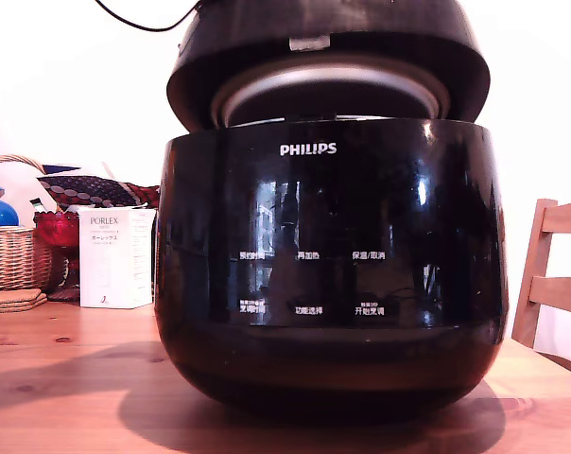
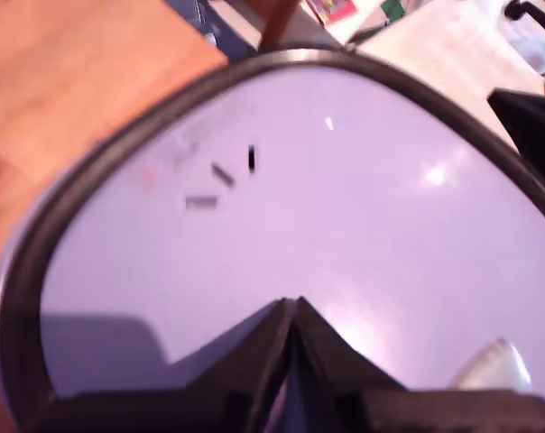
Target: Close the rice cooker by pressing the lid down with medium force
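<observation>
- The rice cooker [image 1: 331, 274] stands in the middle of the wooden counter [image 1: 59, 378], close to its front edge.
- The lid [image 1: 328, 57] is tilted open, with its silver underside showing above the body.
- In the wrist view the hand [image 2: 290, 320] has its fingers pressed together, holding nothing, tips on the lid's pale top.
- Judgement: the pressing step is in hand; next comes a firm push straight down until it latches.

Lid [image 1: 328, 47] top cut off by exterior view's upper edge; tool not seen there. Wrist view blurred: tool [image 2: 290, 311] tips meet at a point, base cut by frame edge. Pale lid surface beyond tool w/ small dark marks, unreadable. Clutter past lid rim too blurred to ID.
</observation>
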Controlling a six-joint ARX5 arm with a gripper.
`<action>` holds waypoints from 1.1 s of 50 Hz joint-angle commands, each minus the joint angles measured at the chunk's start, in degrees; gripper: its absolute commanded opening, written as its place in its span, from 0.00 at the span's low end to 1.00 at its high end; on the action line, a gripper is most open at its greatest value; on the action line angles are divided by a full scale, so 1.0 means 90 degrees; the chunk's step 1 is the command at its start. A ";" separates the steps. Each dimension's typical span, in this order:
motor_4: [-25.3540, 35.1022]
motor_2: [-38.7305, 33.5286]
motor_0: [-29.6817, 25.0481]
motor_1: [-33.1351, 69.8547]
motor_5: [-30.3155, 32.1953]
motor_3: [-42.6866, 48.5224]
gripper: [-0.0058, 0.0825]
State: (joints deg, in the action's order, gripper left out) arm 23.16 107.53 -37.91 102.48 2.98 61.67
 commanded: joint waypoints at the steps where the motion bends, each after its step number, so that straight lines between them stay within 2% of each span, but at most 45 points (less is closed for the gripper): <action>1: -0.0049 -0.0017 -0.0058 0.0160 0.0039 -0.0124 0.04; 20: -0.0216 -0.0017 -0.0138 0.0160 0.0007 -0.0333 0.04; 34: -0.0602 -0.0073 -0.0253 0.0160 0.0012 -0.0408 0.04; 39: -0.0809 -0.0248 -0.0253 0.0158 0.0034 -0.0590 0.04; 55: -0.0901 -0.1088 -0.0401 -0.0204 0.0000 -0.1358 0.04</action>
State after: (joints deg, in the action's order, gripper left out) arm 15.20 101.19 -40.36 101.43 3.09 49.45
